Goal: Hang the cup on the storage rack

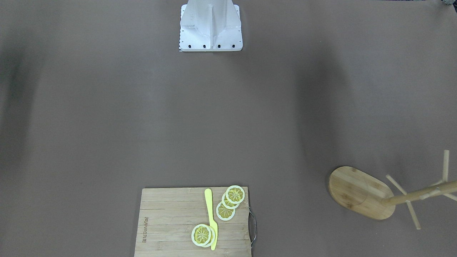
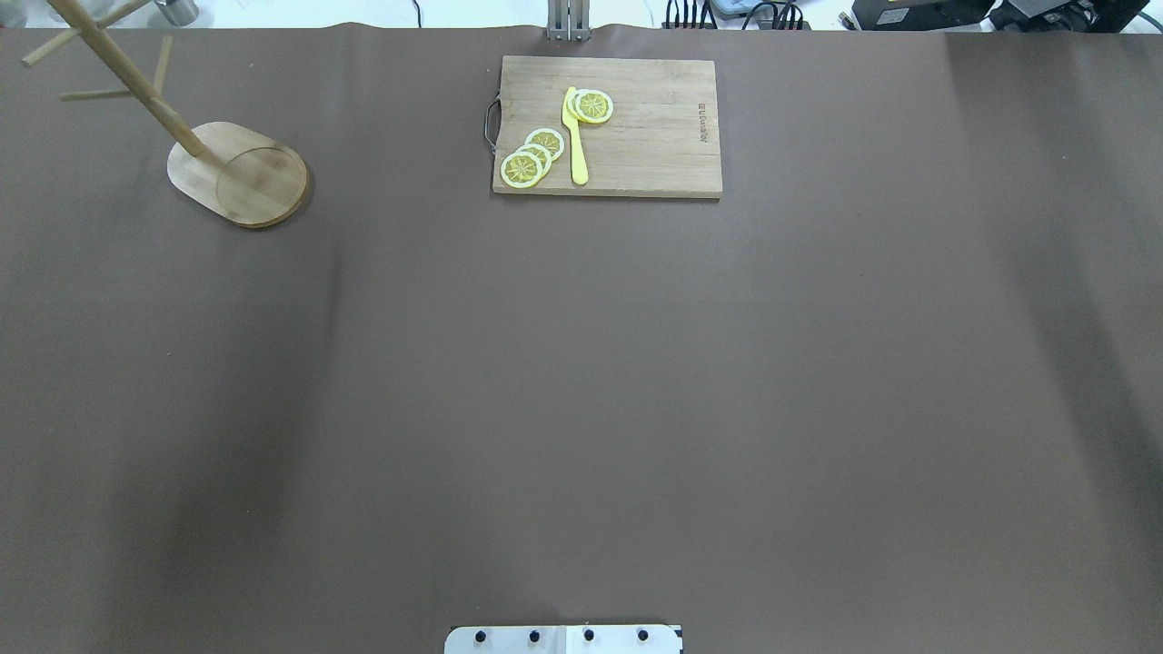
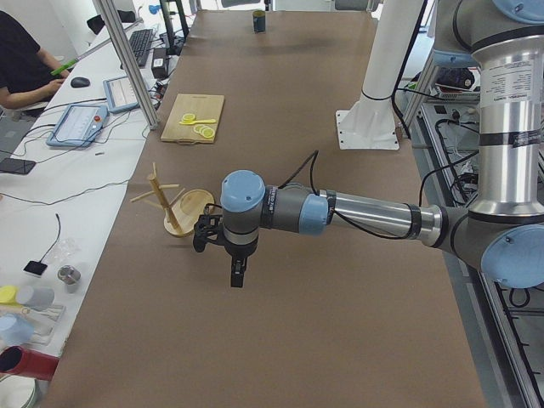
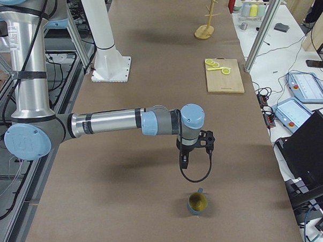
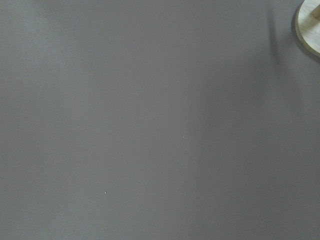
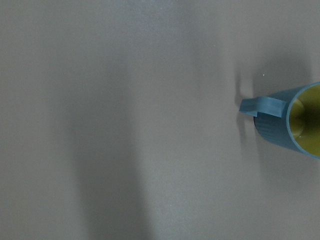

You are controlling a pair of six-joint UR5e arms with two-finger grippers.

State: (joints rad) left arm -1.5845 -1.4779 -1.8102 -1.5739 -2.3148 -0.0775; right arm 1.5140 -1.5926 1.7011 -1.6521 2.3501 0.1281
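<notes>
The dark teal cup stands upright on the brown table at the robot's right end, with a yellowish inside. It fills the right edge of the right wrist view, handle pointing left. My right gripper hangs above the table a little short of the cup; I cannot tell whether it is open or shut. The wooden storage rack stands at the table's far left corner and also shows in the front view. My left gripper hovers near the rack; I cannot tell whether it is open or shut. Its pegs are bare.
A bamboo cutting board with lemon slices and a yellow knife lies at the far middle edge. The robot's white base stands at the near edge. Operators' desks run along the far side.
</notes>
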